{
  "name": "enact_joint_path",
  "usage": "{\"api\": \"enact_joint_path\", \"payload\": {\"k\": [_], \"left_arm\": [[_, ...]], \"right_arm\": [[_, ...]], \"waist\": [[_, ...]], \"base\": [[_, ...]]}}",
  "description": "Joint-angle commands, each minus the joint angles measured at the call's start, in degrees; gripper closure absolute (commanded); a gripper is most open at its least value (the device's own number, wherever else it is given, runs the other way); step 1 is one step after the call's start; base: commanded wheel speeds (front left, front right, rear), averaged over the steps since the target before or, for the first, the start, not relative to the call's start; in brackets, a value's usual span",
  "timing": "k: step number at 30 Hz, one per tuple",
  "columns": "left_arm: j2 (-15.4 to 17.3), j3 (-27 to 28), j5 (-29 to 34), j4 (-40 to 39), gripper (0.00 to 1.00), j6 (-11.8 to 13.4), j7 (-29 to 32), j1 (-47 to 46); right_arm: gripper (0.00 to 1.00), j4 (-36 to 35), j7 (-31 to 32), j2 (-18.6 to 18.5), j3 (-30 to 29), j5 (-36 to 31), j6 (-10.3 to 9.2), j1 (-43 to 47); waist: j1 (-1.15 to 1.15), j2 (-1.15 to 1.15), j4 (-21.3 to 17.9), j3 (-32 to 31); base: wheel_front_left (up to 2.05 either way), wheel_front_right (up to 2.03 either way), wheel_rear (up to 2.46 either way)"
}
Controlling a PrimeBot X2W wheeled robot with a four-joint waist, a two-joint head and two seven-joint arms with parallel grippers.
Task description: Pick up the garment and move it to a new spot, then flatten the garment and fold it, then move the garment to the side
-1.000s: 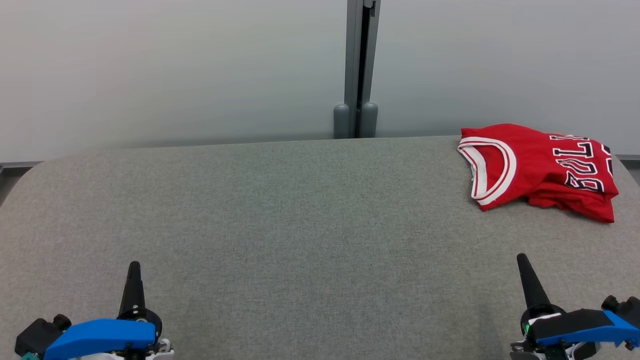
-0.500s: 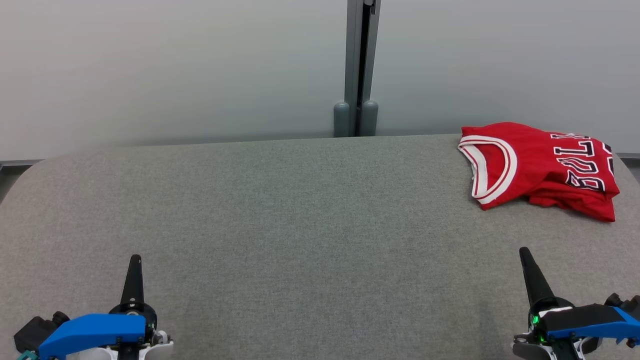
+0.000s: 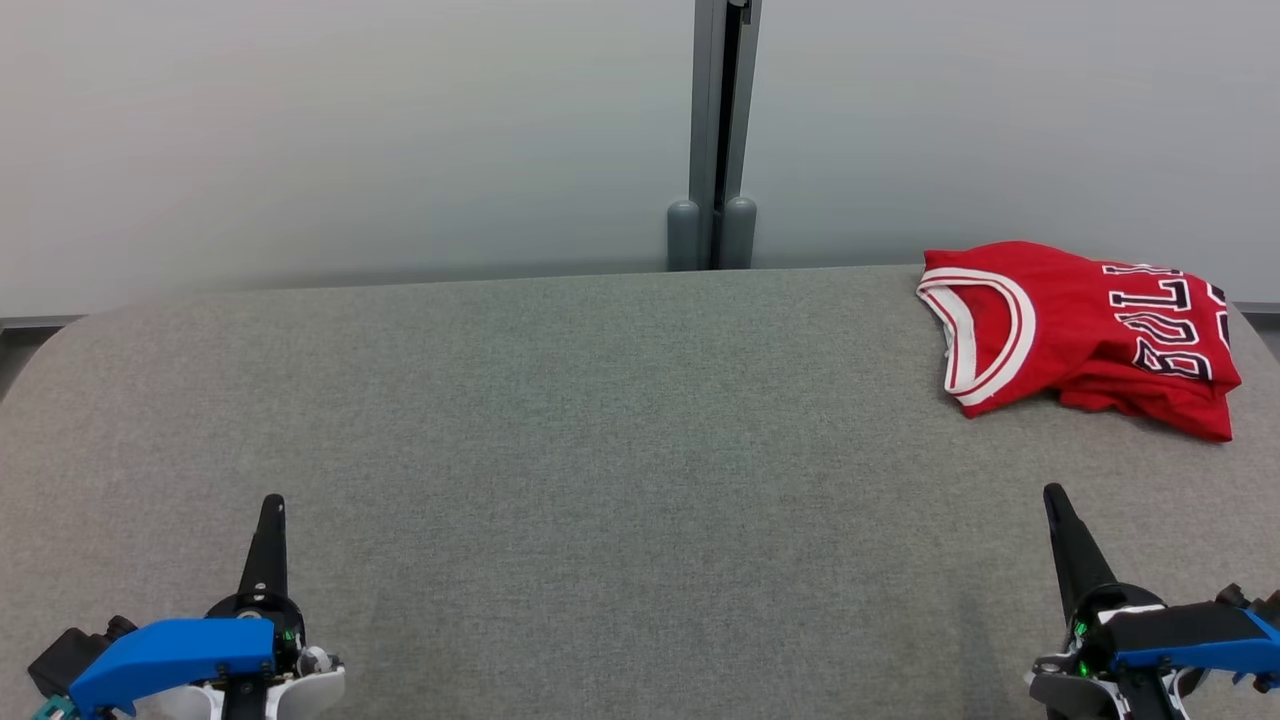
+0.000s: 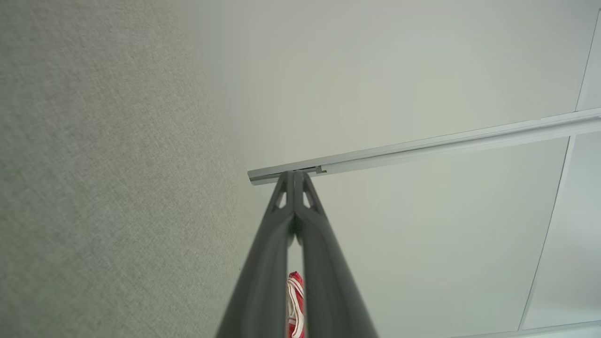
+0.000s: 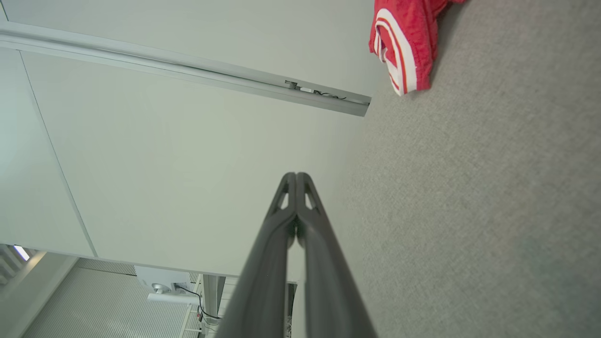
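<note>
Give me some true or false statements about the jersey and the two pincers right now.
The red jersey lies at the table's far right corner. True.
The right pincer grips the jersey. False: it is shut on nothing, well short of the jersey.
The left pincer is shut. True.
A grey post stands behind the table's left end. False: it stands behind the table's middle.

The left hand (image 4: pixel 295 174) is closed, red garment (image 4: pixel 295 303) visible between its fingers.

Garment (image 4: pixel 295 305) mostly behind left fingers (image 4: pixel 263 281)
</note>
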Motion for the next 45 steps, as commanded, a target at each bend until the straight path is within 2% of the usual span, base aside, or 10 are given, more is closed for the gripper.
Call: {"api": "enact_joint_path", "payload": {"k": [1, 29, 45], "left_arm": [[0.2, 0.0, -1.1, -0.4, 1.0, -0.4, 0.4, -1.4], [0.1, 0.3, -13.2, -1.1, 1.0, -0.8, 3.4, -2.5], [0.1, 0.3, -12.9, -1.1, 1.0, -0.8, 3.3, -2.5]], "right_arm": [[1.0, -0.6, 0.4, -0.3, -0.2, 1.1, 0.02, -1.2], [1.0, -1.2, 3.2, -0.3, -1.3, 12.5, 0.02, -2.1], [1.0, -1.2, 3.2, -0.3, -1.2, 12.2, 0.02, -2.1]], "waist": [[0.0, 0.0, 0.0, 0.0], [0.0, 0.0, 0.0, 0.6], [0.0, 0.0, 0.0, 0.6]], "base": [[0.0, 0.0, 0.0], [0.0, 0.0, 0.0], [0.0, 0.0, 0.0]]}}
